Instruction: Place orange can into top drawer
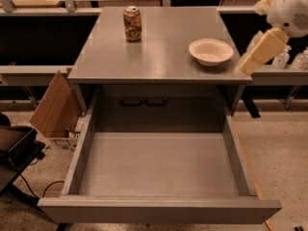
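The orange can [132,23] stands upright at the back left of the grey cabinet top [159,57]. The top drawer [159,208] is pulled fully out below it, and its tray holds nothing. My arm comes in from the upper right. My gripper [250,61] hangs at the cabinet's right edge, beside the white bowl and well to the right of the can. It holds nothing that I can see.
A white bowl [211,51] sits on the right side of the cabinet top. An open cardboard box [55,107] leans left of the drawer. A dark object [14,146] is at the far left. Bottles [281,57] stand at the right.
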